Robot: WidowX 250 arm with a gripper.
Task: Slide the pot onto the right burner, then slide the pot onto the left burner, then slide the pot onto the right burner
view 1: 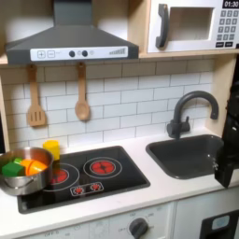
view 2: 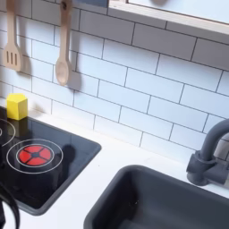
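Note:
The pot (view 1: 22, 172), shiny silver with orange, green and yellow food pieces inside, sits at the far left of the black stovetop in the first exterior view. Its rim reaches the edge of the left burner (view 1: 59, 175). The right burner (view 1: 101, 167) lies bare, and it appears again in the second exterior view (view 2: 34, 155). A black shape at the first exterior view's right edge, over the sink's end, is my gripper (view 1: 228, 154). It is far from the pot, and its fingers are cut off by the frame edge.
A small yellow block (view 1: 52, 147) stands behind the pot, also seen in the second exterior view (view 2: 17, 106). The dark sink (view 1: 191, 155) and faucet (view 1: 187, 112) lie to the right. Wooden utensils (view 1: 82, 93) hang on the tiled wall.

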